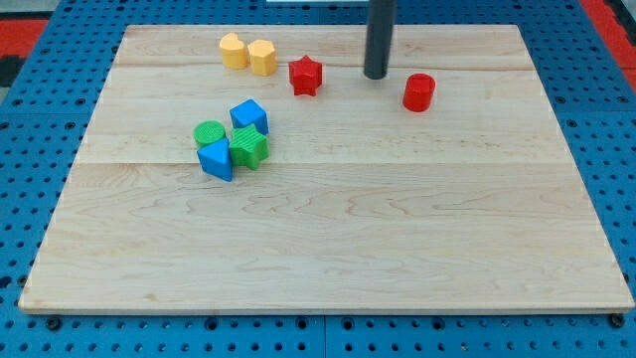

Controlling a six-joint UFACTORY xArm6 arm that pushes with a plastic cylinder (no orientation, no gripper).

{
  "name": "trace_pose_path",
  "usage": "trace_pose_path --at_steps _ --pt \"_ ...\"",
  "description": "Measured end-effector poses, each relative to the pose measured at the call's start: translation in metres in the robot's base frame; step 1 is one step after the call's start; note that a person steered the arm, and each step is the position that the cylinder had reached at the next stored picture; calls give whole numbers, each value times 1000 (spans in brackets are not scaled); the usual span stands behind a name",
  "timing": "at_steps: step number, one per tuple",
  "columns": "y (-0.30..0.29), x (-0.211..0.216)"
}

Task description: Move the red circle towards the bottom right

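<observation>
Tip beside the red circle near the board's top

My tip, a bare rod with no jaws to judge, stands just left of the red circle; the red star sits further left.

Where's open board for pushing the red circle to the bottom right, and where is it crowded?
Open: everything from the red circle down to the board's right and bottom edges. My tip sits just left of the circle. Crowded: the blue-and-green cluster centre-left; the yellow blocks and red star near the top.
</observation>
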State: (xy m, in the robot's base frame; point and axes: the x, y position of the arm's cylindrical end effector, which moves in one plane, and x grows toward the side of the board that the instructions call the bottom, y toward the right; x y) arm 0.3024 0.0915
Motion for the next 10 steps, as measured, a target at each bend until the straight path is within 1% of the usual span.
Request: trace_pose_path --at_steps 1,2,3,4,5,6,7,9,10 --pt "30 25" --pt "64 66" --pt "79 80" --pt "51 66" --pt "99 65" --pt "115 63" --pt "144 116" --pt "146 240" --pt "112 187"
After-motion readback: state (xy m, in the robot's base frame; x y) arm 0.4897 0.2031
